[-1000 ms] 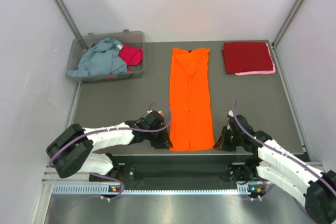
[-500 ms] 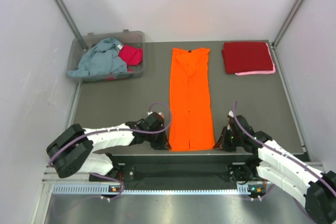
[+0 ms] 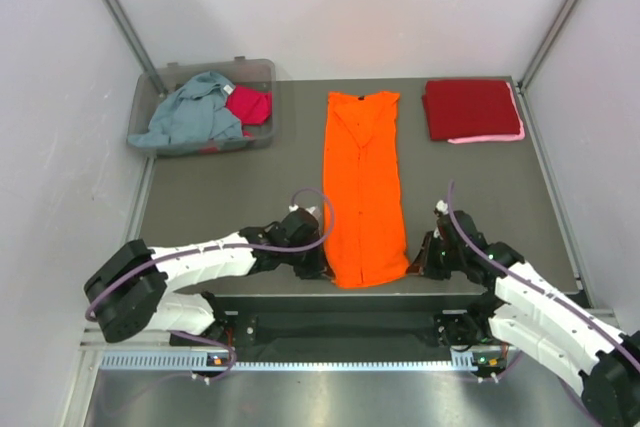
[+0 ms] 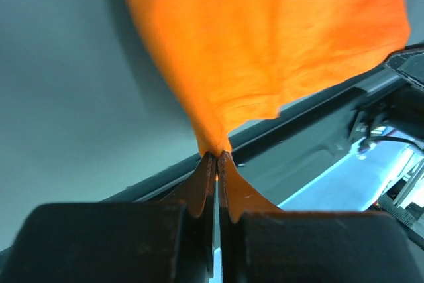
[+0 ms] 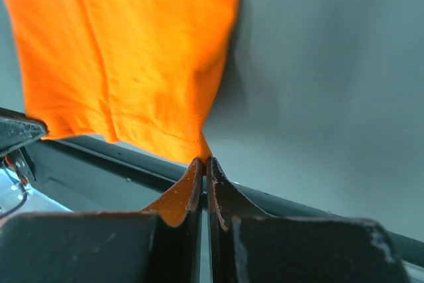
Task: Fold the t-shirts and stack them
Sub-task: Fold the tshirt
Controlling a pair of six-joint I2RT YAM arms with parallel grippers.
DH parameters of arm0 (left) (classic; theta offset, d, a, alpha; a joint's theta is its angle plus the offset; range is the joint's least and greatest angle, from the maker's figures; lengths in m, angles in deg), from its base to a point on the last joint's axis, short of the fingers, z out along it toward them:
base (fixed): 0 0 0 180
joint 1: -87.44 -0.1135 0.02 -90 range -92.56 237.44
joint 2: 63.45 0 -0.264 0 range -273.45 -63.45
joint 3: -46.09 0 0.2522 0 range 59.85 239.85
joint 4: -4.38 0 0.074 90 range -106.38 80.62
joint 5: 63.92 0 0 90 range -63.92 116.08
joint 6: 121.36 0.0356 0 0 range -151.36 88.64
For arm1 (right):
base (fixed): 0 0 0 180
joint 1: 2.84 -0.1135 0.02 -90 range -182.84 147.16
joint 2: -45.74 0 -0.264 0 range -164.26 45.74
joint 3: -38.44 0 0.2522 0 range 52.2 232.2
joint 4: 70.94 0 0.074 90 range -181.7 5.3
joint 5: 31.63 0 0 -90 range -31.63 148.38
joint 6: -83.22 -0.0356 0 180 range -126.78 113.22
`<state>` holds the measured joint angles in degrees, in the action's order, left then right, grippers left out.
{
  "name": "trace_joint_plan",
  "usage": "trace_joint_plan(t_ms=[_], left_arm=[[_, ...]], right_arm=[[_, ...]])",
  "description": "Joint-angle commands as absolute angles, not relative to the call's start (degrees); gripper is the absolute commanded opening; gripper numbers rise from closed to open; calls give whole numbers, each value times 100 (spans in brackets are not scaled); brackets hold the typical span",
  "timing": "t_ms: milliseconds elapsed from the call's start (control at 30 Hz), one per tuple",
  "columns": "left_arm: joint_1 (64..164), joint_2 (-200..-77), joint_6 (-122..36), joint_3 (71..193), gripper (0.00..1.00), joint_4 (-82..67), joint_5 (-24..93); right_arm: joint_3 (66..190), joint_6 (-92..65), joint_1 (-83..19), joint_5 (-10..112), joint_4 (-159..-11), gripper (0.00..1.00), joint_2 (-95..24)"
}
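A bright orange t-shirt lies as a long narrow strip down the middle of the table. Its near hem is lifted a little. My left gripper is shut on the hem's left corner, and my right gripper is shut on the right corner. A folded dark red t-shirt lies at the far right on top of a pink one. A grey-blue t-shirt and a magenta one lie crumpled in the bin.
The clear plastic bin stands at the far left corner of the grey table. White walls close in on both sides. The table's dark front rail runs just in front of the grippers.
The left gripper has shut on the hem's left corner. Both grippers have lifted the near hem slightly and drawn it a little away from the front edge.
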<state>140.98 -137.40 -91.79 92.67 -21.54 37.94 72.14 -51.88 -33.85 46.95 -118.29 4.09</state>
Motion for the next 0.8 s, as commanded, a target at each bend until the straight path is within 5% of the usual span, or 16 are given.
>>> trace_joint_plan(t_ms=[0,233,767], left_arm=[[13983,-13867,-8921,9764,0,-2326,3698],[12816,-14544,-8200,10282,0,-2300,4049],[11434,-17426,-7302,13902,0,-2669,3997]], right_arm=[[7907,-4827,-3369,4967,-11837,0,41],[8743,-4045,-3141,4941,-11126,0,-1075],[12399,-2533,-1919,4642,-11194,0,-4873]])
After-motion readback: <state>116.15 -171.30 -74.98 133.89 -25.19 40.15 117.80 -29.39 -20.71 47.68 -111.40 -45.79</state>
